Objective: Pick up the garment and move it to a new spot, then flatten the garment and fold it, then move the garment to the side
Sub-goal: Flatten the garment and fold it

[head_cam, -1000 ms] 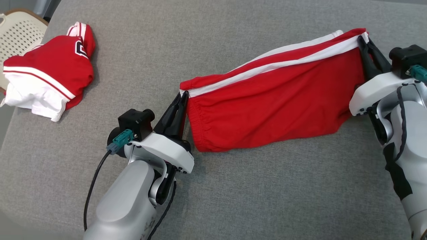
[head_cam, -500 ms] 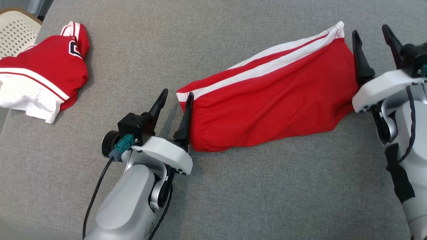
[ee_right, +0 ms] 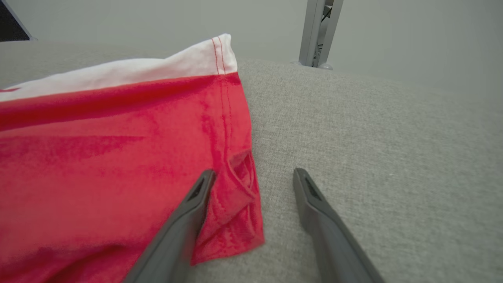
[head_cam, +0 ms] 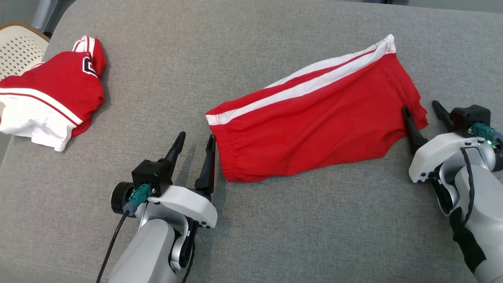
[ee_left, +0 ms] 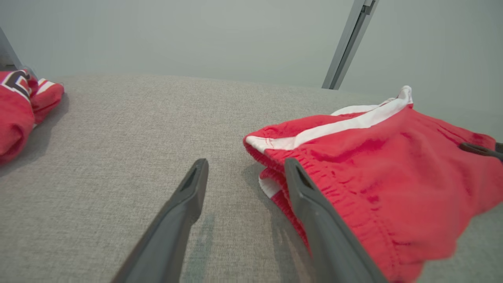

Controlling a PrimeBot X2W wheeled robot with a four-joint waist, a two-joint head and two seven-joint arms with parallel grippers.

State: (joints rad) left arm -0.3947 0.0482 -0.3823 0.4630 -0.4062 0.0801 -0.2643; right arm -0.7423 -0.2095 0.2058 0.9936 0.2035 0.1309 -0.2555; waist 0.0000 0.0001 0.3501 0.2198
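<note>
While both pairs of jaws are standing wide apart with nothing between the left pair, the left gripper (head_cam: 196,137) is hovering low at the elastic waistband end of the red cotton shorts with the white side stripe (head_cam: 314,129), with its inner finger just beside the gathered edge. The right gripper (head_cam: 419,107) is moving in at the opposite end, one finger lying over the corner of the leg opening. The shorts are lying stretched out on the grey woven cushion surface (head_cam: 251,228), slanting from the left gripper up toward the far right, mostly flat but curling a little at the right corner. A crumpled red and white jersey (head_cam: 51,98) is resting well apart, at the far left. I am judging that the placing is done and the flattening is going on; the next move is probably calling for smoothing that curled corner, then taking two corners of one edge firmly to begin the fold.
</note>
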